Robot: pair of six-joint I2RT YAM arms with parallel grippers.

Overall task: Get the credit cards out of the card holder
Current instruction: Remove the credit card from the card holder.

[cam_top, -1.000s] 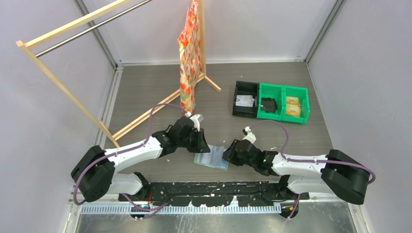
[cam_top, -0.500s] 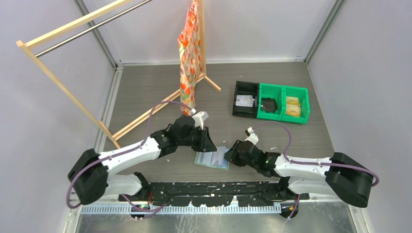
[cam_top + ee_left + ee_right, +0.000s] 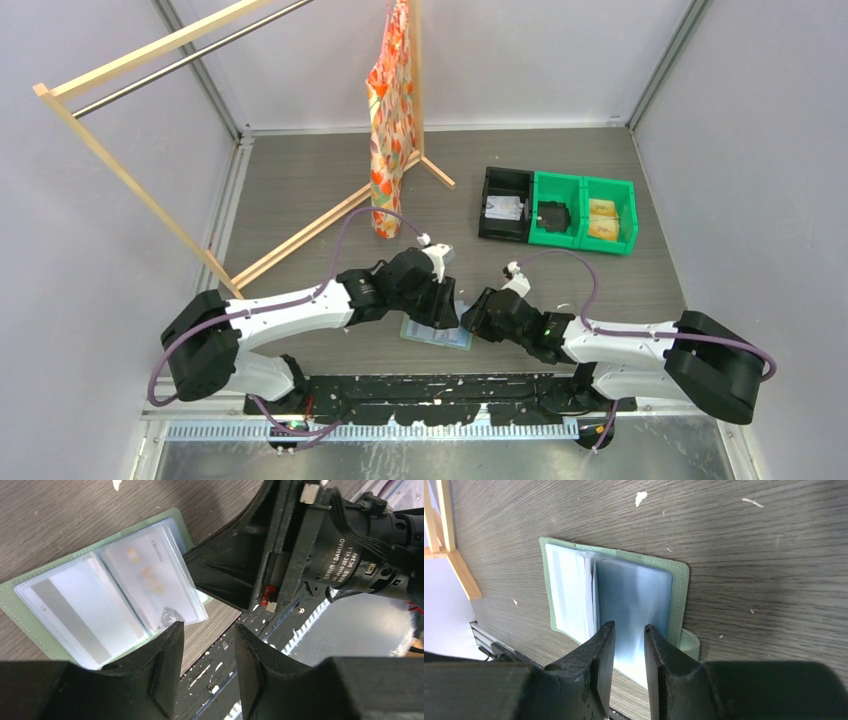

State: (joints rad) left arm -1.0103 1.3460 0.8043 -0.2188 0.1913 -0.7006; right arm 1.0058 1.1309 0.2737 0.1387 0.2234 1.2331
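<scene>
Fingers on my right gripper [image 3: 629, 626] stand close together, and a clear plastic leaf of the card holder [image 3: 634, 587] runs up between them. I read that as a loose straddle over the holder's right end, not a pinch. The snap tab [image 3: 689, 645] pokes out just beside one of those fingers.

My left gripper [image 3: 207, 630] is parted about halfway with nothing between the tips. Through the gap I see only the table edge and the black rail [image 3: 430, 385]. One tip sits right at the corner of the leaf that carries the VIP card [image 3: 150, 575], which has faded gold lettering. I cannot tell whether the tip touches it.

From above, the holder lies open and flat on the wood-grain table [image 3: 330, 190], close to the near edge and directly between my two grippers. The left gripper is over its far right part and the right gripper is at its right end. Its long axis runs left to right, with the right end swung slightly nearer, and the fold runs near to far. The inside faces up.

The striped card [image 3: 75, 615], marked by a grey band, fills the leaf on the other side of the fold. Both cards sit inside their sleeves.

Well apart, far and to the right, stands a row of bins [image 3: 556, 180], one black and two green.
</scene>
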